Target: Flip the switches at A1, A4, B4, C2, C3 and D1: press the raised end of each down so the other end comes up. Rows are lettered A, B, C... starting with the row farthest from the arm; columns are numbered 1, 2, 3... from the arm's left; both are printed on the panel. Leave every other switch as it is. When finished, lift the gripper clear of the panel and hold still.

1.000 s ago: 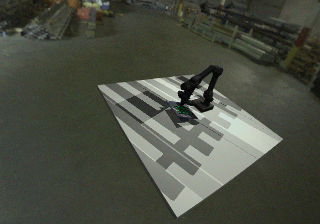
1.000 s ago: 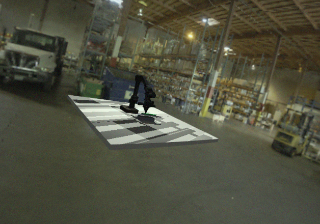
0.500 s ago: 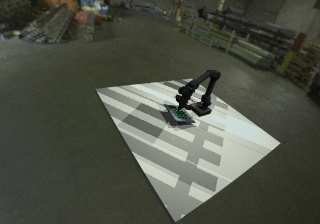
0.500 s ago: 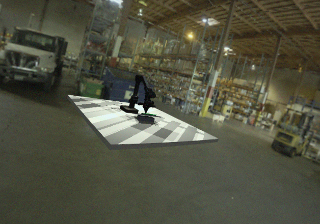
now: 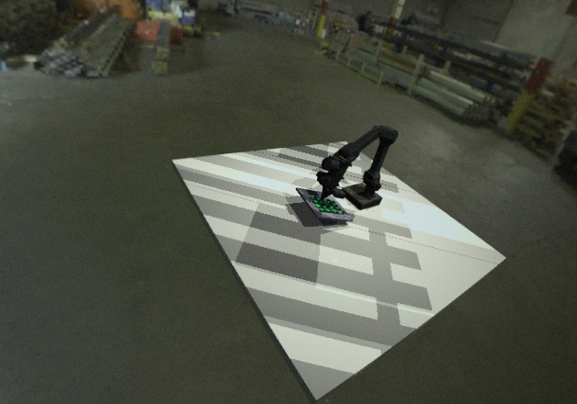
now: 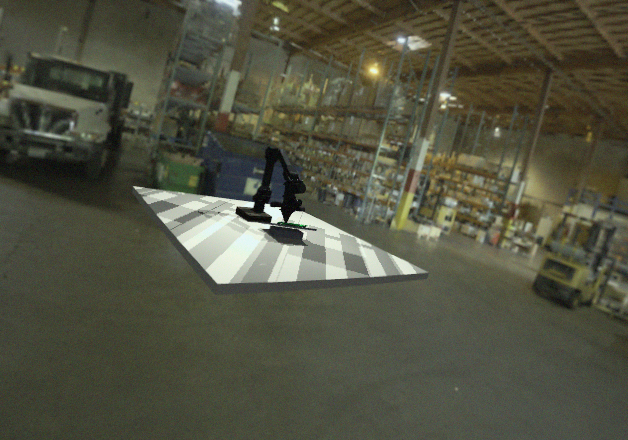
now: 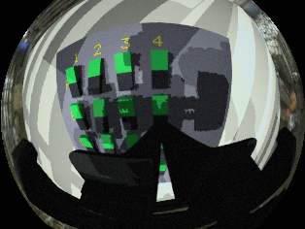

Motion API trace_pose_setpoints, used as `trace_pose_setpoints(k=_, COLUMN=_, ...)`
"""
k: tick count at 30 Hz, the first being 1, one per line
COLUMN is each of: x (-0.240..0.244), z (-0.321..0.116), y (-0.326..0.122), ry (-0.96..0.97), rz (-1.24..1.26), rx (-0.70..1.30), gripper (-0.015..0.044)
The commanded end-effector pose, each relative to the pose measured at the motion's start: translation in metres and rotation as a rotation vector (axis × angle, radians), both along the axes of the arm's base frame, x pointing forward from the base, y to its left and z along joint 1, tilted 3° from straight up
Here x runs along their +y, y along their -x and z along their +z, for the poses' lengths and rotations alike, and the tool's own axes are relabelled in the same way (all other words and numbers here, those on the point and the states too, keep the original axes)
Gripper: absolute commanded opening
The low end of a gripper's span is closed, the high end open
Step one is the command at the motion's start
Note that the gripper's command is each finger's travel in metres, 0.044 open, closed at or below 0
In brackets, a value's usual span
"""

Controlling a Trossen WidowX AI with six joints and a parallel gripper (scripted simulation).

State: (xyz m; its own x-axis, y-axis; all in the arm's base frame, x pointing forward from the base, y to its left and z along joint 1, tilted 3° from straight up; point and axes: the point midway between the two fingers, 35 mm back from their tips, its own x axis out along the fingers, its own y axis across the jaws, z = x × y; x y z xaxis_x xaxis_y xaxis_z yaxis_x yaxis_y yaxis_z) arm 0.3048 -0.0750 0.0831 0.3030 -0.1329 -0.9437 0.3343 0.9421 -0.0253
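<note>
The tilted grey switch panel (image 5: 305,194) (image 6: 310,229) (image 7: 209,46) bears rows of green-and-black switches. In the wrist view, A1 (image 7: 72,75) and A4 (image 7: 159,60) show green far halves and dark near halves. B4 (image 7: 160,103) shows green just beyond the fingertips. C2 (image 7: 108,142) and C3 (image 7: 132,139) are partly visible. D1 and most of row D are hidden behind the fingers. Which ends are raised is hard to tell. My gripper (image 5: 322,197) (image 6: 286,221) (image 7: 159,125) is shut and empty, its tips low at the near end of B4; contact is unclear.
The panel stands on a pale striped table (image 5: 335,343) (image 6: 228,272) with shadows across it. The arm's dark base (image 5: 362,198) (image 6: 252,215) is close beside the panel. Switches A3 (image 7: 123,63) and B3 (image 7: 126,106) lie left of column 4.
</note>
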Motion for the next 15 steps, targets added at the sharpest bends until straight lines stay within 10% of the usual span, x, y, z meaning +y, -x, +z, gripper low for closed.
trace_pose_setpoints(k=1, x=-0.001, z=-0.001, y=-0.001, ry=0.003, rz=0.004, rx=-0.002, gripper=0.0000)
trace_pose_setpoints(k=15, x=0.002, z=0.021, y=0.003, ry=-0.002, rz=0.001, rx=0.007, gripper=0.0000)
